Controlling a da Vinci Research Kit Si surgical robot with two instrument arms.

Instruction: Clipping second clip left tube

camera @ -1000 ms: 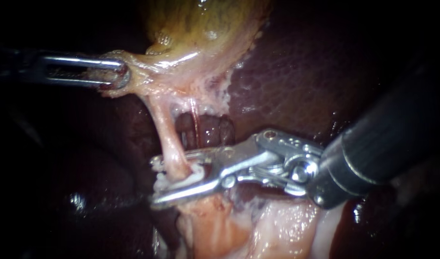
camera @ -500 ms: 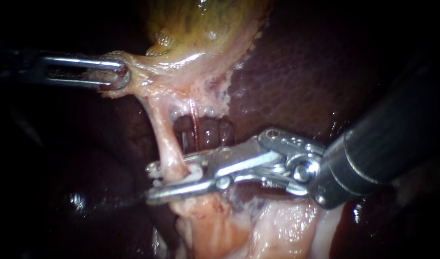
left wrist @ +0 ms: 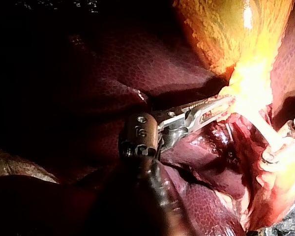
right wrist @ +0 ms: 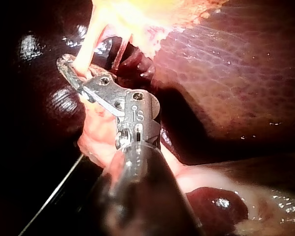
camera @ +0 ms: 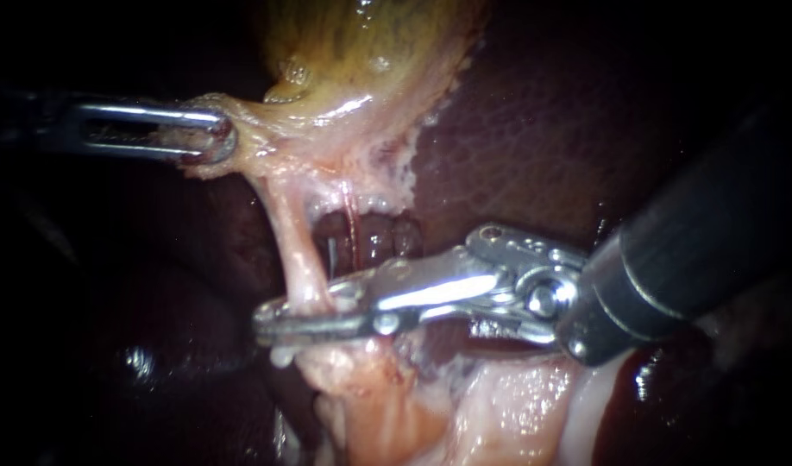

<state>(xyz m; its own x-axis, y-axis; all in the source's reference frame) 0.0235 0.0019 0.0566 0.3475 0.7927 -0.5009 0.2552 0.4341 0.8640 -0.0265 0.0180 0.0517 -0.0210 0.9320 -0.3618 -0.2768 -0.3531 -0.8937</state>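
Note:
The left tube is a pale pink strand running down from the yellow gallbladder. My right instrument reaches in from the right, and its long metal jaws are shut on this tube's lower end, pinching it flat. In the right wrist view the same jaws clamp the tube. At the upper left, my left instrument is shut on the pale tissue at the gallbladder's neck and holds it out to the left. The left wrist view shows those jaws on the same tissue.
A thin red right tube runs behind the left one across a dark window. Dark red liver fills the right and the background. Pale fatty tissue lies under the right instrument's jaws.
The right instrument's jaws have closed from a wide gap around the left tube to lying almost together on it. The white clip seen between them is now mostly hidden. The left instrument has held still.

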